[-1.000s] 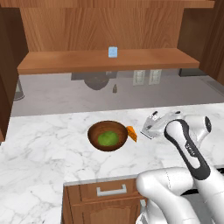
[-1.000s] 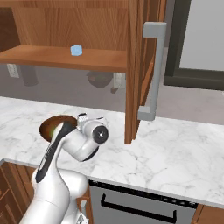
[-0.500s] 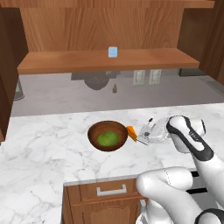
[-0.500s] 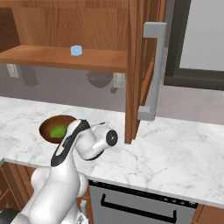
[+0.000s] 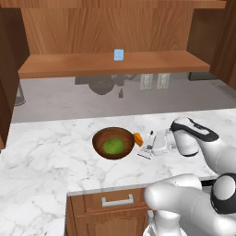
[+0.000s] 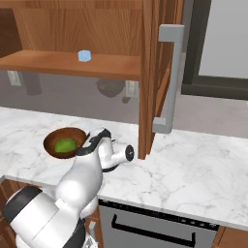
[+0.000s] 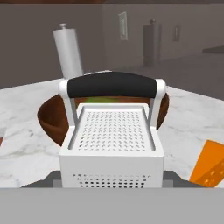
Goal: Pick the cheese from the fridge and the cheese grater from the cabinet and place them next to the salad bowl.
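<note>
My gripper [image 5: 153, 146] is shut on the cheese grater [image 5: 146, 147], a silver box grater with a dark handle, held low over the marble counter just right of the salad bowl [image 5: 113, 143]. The orange cheese [image 5: 137, 139] wedge lies between the bowl and the grater. In the hand view the cheese grater [image 7: 111, 140] is close up between my fingertips, its dark handle toward the salad bowl [image 7: 48, 118], with the cheese [image 7: 210, 168] at the lower right. In the right base view my arm covers part of the salad bowl [image 6: 63, 143]. Whether the grater touches the counter I cannot tell.
A small light-blue cup [image 5: 119, 55] stands on the cabinet shelf [image 5: 69, 64] above the counter. An open cabinet door [image 6: 155, 72] with a metal handle hangs right of my arm. A paper towel roll [image 7: 68, 52] stands beyond the bowl. A drawer [image 5: 115, 201] sits below the counter edge.
My hand has come down and to the left with the grater, from above the counter to low beside the cheese and bowl. The bowl and cheese have not moved.
</note>
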